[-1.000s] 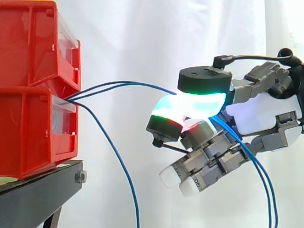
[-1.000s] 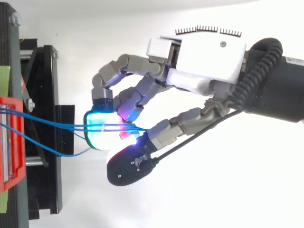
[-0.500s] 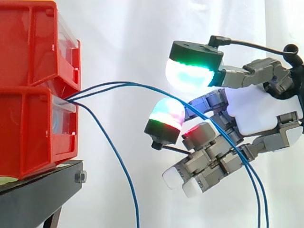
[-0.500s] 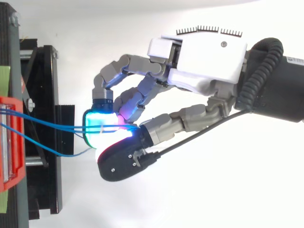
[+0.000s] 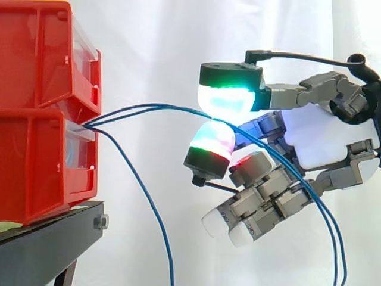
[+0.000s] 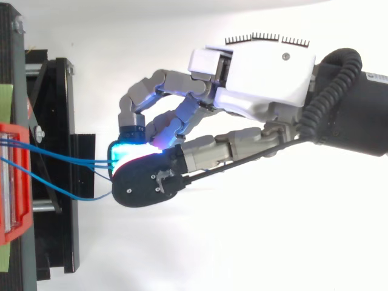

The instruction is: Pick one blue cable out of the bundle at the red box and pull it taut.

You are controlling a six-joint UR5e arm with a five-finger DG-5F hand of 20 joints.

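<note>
Cables (image 5: 137, 108) arc slack from box (image 5: 41, 173) to hand (image 5: 321, 146). Two pass between upper pad (image 5: 229, 98) and lower pad (image 5: 211, 142), which close on them in a pinch. Step: grasp. Next, probably: keep one strand only, then draw away from the box until taut.

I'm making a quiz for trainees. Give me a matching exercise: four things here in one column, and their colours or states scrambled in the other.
1 bins
2 cables
3 stand
4 hand

a black, under the bins
b fingers pinching two cables
c red, stacked
d blue, leading out of a bin

Pairs: 1c, 2d, 3a, 4b
</note>
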